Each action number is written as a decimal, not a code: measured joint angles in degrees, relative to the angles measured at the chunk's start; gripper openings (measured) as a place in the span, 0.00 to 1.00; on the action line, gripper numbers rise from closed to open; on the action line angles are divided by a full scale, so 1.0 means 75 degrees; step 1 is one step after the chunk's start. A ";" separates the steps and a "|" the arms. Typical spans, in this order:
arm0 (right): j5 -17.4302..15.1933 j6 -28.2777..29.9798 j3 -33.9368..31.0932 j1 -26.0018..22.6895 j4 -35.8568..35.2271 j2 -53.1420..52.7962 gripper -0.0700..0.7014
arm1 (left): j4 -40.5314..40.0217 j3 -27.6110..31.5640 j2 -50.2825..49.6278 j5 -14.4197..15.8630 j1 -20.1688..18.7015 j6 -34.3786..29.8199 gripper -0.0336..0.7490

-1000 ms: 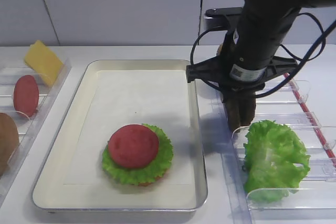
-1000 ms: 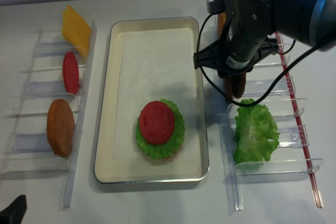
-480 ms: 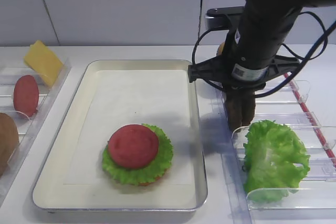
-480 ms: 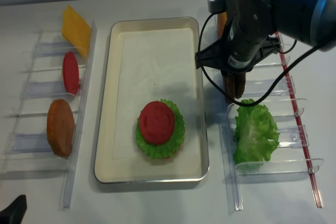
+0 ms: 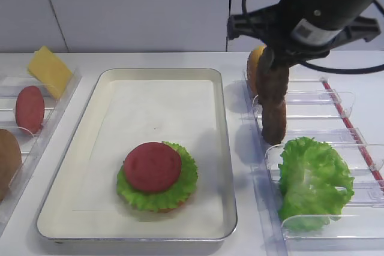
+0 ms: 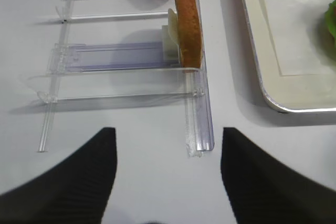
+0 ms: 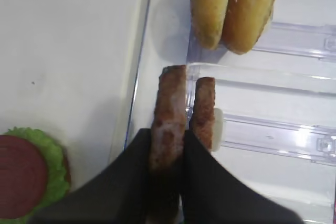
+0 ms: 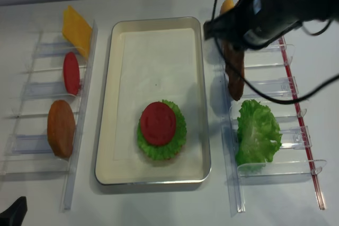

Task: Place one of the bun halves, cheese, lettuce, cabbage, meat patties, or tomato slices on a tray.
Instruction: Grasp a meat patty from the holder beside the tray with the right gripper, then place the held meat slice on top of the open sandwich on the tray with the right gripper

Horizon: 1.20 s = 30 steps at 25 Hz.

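Exterior high view: the right gripper (image 5: pixel 273 67) had risen since 1 second earlier, lifting 1 dark brown grainy meat patty (image 5: pixel 273 91) above its clear plastic rack (image 5: pixel 312 112).

Right wrist view: jaws clamped that patty (image 7: pixel 169 111); the 2nd patty (image 7: pixel 203 111) stood beside it.

Left wrist view: left gripper (image 6: pixel 163 177) spread, empty.

Realsense view: cream-white rectangular metal tray (image 8: pixel 119 30) lay left of the gripper, awaiting transfer.

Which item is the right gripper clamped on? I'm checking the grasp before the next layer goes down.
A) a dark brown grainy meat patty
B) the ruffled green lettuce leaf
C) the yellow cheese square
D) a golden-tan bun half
A: the right gripper is shut on one dark brown grainy meat patty, lifted beside the second patty in the clear rack.
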<state>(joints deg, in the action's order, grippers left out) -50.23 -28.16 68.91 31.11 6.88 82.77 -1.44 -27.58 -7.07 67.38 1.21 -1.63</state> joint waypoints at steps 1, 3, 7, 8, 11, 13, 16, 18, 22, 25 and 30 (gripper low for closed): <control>0.0000 0.0000 0.0000 0.0000 0.0000 -0.0147 0.31 | 0.0000 0.0000 0.0000 0.0000 0.0000 0.0000 0.59; 0.0000 0.0000 0.0000 0.0000 -0.0069 -0.0456 0.31 | 0.0000 0.0000 0.0000 0.0000 0.0000 0.0000 0.59; 0.0037 0.0093 -0.0017 0.0000 -0.0807 -0.0814 0.31 | 0.0000 0.0000 0.0000 0.0000 0.0000 0.0000 0.59; 0.0157 0.0286 -0.0104 0.0000 -0.1161 -0.0886 0.31 | 0.0000 0.0000 0.0000 0.0000 0.0000 0.0000 0.59; 0.0695 0.1072 -0.0504 0.0112 -0.2279 -0.1027 0.31 | 0.0000 0.0000 0.0000 0.0000 0.0000 0.0000 0.59; 0.1188 0.1549 -0.0813 0.0290 -0.2900 -0.1089 0.31 | 0.0000 0.0000 0.0000 0.0000 0.0000 0.0000 0.59; 0.1857 0.2183 -0.1275 0.0646 -0.3650 -0.1092 0.31 | 0.0000 0.0000 0.0000 0.0000 0.0000 0.0000 0.59; 0.2343 0.2461 -0.1552 0.0858 -0.4111 -0.1092 0.31 | 0.0000 0.0000 0.0000 0.0000 0.0000 0.0000 0.59; 0.3082 0.3123 -0.1986 0.0966 -0.5012 -0.1092 0.31 | 0.0000 0.0000 0.0000 0.0000 0.0000 0.0000 0.59; 0.3312 0.3868 -0.2165 0.0966 -0.5623 -0.1092 0.31 | 0.0000 0.0000 0.0000 0.0000 0.0000 0.0000 0.59; 0.3280 0.5723 -0.2221 0.0909 -0.7389 -0.0742 0.31 | 0.0000 0.0000 0.0000 0.0000 0.0000 0.0000 0.59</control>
<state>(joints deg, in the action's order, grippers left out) -25.63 14.75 52.26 37.92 -48.54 77.20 -1.44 -27.58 -7.07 67.38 1.21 -1.63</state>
